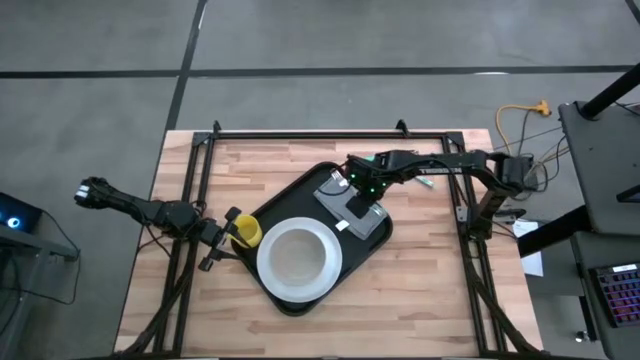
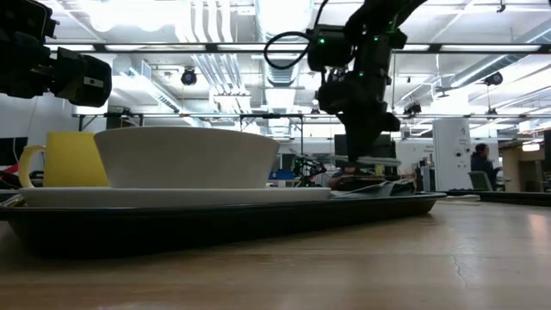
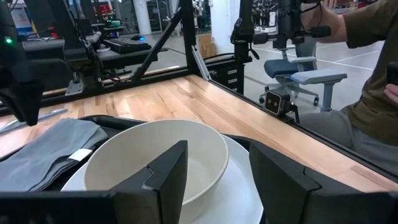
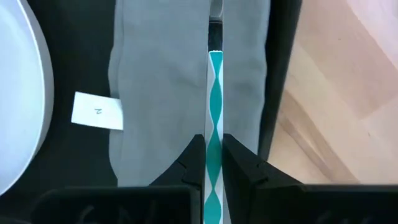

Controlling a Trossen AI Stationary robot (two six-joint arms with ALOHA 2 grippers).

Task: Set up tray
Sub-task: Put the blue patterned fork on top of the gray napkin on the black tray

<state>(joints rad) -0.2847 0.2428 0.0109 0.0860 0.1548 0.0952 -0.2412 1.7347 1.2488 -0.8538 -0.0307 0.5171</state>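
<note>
The black tray (image 1: 262,212) lies aslant at mid-table. On it sit a white plate (image 1: 322,292) carrying a white bowl (image 1: 298,258), a yellow mug (image 1: 246,232) and a folded grey napkin (image 4: 161,81) with a white label (image 4: 97,111). My right gripper (image 4: 214,140) hangs above the napkin, shut on a thin teal-and-white patterned stick (image 4: 214,93). My left gripper (image 3: 217,162) waits open at the tray's left edge beside the mug, the bowl (image 3: 155,155) just beyond its fingers. My right gripper pinches the thin stick between its two fingers (image 4: 238,155), on the patterned stretch (image 4: 214,127). The fingers come from above, pointing steeply down. In the low view the stick (image 2: 379,161) shows level below the gripper, clear of the napkin (image 2: 370,185).
Black frame rails (image 1: 320,133) border the wooden table. Bare wood (image 1: 430,270) lies to the tray's right and near side. A person (image 3: 367,74) and an office chair (image 3: 305,74) stand beyond the table's edge in the left wrist view.
</note>
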